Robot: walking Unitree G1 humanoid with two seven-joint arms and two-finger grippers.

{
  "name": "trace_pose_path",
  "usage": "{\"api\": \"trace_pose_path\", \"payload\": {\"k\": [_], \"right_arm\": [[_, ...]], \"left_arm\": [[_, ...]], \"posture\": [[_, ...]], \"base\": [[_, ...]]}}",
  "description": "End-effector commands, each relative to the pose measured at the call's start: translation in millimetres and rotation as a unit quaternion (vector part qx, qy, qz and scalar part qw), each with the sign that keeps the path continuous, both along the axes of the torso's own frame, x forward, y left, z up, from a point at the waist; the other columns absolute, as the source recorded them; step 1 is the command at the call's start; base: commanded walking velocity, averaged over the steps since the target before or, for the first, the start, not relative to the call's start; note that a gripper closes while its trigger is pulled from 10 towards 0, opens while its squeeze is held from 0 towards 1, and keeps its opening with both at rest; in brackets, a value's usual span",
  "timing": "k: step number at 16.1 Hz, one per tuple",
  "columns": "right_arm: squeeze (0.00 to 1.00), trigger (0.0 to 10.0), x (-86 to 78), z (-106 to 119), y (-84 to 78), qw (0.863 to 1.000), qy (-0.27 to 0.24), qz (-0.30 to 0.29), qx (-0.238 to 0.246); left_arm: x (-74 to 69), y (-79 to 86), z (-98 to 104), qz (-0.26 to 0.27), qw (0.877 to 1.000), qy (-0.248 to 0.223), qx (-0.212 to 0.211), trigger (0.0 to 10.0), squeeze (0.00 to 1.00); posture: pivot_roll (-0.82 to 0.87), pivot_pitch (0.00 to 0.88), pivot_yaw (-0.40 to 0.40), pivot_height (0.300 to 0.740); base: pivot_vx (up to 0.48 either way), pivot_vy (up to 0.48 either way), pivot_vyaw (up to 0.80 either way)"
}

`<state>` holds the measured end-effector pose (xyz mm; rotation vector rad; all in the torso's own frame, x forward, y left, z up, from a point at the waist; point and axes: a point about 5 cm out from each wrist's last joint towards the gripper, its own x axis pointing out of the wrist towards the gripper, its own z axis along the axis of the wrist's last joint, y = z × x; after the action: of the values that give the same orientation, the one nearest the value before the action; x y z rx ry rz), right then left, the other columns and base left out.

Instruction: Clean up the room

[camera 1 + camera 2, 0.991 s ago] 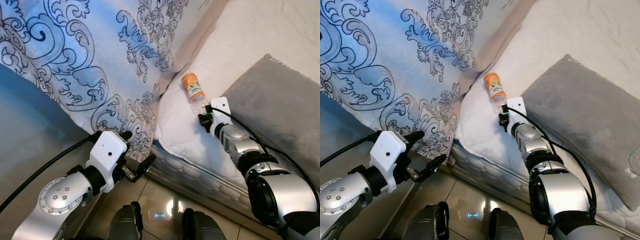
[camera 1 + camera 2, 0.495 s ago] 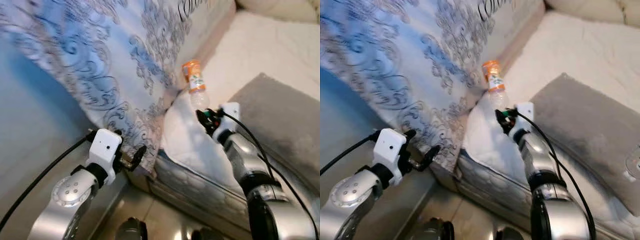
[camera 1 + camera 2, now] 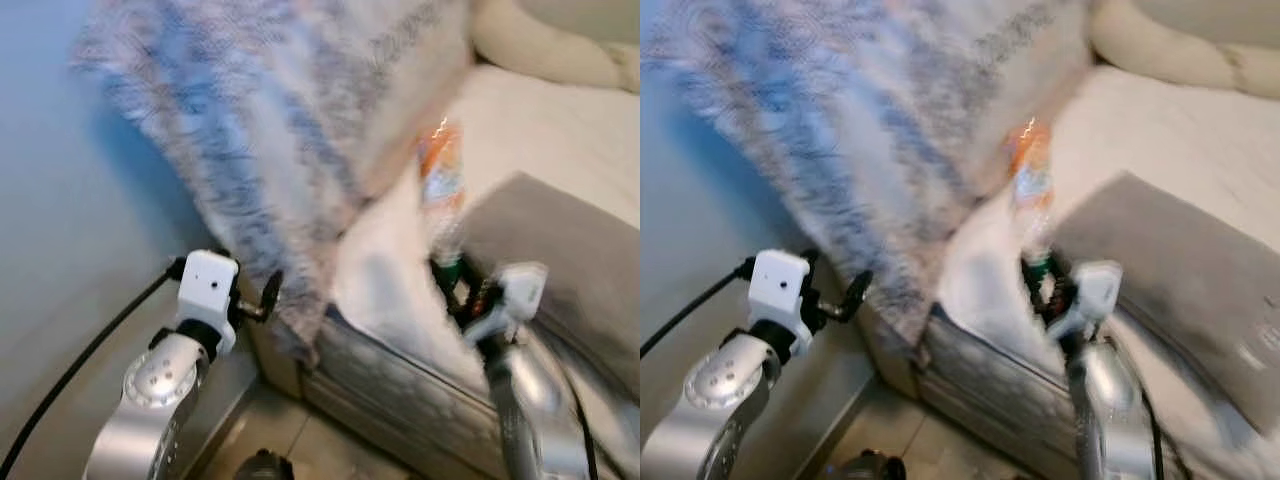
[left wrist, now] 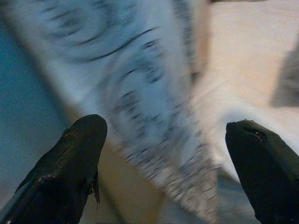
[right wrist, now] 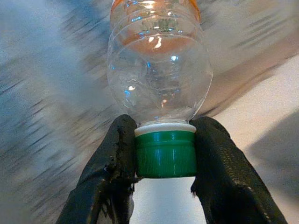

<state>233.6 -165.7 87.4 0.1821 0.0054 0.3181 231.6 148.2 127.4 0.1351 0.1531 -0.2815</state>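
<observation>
Empty plastic bottle [image 5: 159, 79] pinched by its green cap [image 5: 165, 154] in right gripper [image 5: 163, 158], held cap-down above bed edge [image 3: 400, 370]. Risk: thin cap-only grip, could swing and slip while walking. Grip clear from wrist, blurred from head. Left gripper [image 4: 163, 154] wide open, empty, near patterned cover [image 4: 140, 84]

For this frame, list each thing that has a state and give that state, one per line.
plastic bottle: empty, capped, held off the bed by its cap end
green cap: on the bottle, pinched between the fingers
right gripper: shut on the cap
left gripper: open, holding nothing, near the patterned cover
grey pillow: lying flat on the bed
</observation>
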Motion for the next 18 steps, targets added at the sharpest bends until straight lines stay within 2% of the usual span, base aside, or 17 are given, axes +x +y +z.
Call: {"api": "trace_pose_path", "payload": {"k": [1,3,5,10,12,14,15,18], "right_arm": [[0.0,10.0,-6.6,6,-0.7,1.0,-0.001,0.016,-0.002],[0.0,10.0,-16.9,-1,-12.7,1.0,0.018,0.01,-0.014],[0.0,10.0,-23.8,3,-24.5,0.999,0.028,0.014,-0.018],[0.0,10.0,-32.6,3,-36.7,0.997,0.044,0.051,-0.032],[0.0,10.0,-33.5,3,-39.1,0.997,0.049,0.052,-0.033],[0.0,10.0,-33.9,1,-36.7,0.996,0.054,0.058,-0.04],[0.0,10.0,-33.9,-1,-35.3,0.996,0.068,0.058,-0.03],[0.0,10.0,-32.7,-2,-32.4,0.995,0.065,0.065,-0.041]], "left_arm": [[-2.2,1.8,-5,0.009,1.0,0.004,0.012,10.0,0.0],[-3.7,0.5,-9,0.01,1.0,0.01,0.013,10.0,0.0],[-3.4,1.2,-12,0.015,1.0,0.013,0.013,10.0,0.0],[-0.2,3.2,-12,0.02,1.0,0.02,-0.013,10.0,0.0],[3.3,5.8,-9,0.027,1.0,0.003,-0.001,10.0,0.0],[7.1,5.7,-6,0.033,0.999,-0.004,-0.009,10.0,0.0],[8.5,5.8,-6,0.033,0.999,-0.004,-0.01,10.0,0.0],[9.1,4.5,-6,0.031,0.999,-0.002,-0.012,10.0,0.0]], "posture": [[-0.01,0.0,0.071,0.74],[-0.01,0.0,0.072,0.74],[-0.01,0.0,0.073,0.74],[-0.01,0.0,0.075,0.74],[-0.01,0.0,0.072,0.74],[0.0,0.0,0.069,0.74],[0.0,0.0,0.071,0.74],[-0.01,0.0,0.073,0.74]], "base": [[0.0,0.0,0.8],[0.0,0.0,0.8],[0.0,0.0,0.8],[0.0,0.0,0.8],[0.0,0.0,0.8],[0.0,0.0,0.8],[0.0,-0.296,0.0],[0.0,-0.48,0.0]]}}
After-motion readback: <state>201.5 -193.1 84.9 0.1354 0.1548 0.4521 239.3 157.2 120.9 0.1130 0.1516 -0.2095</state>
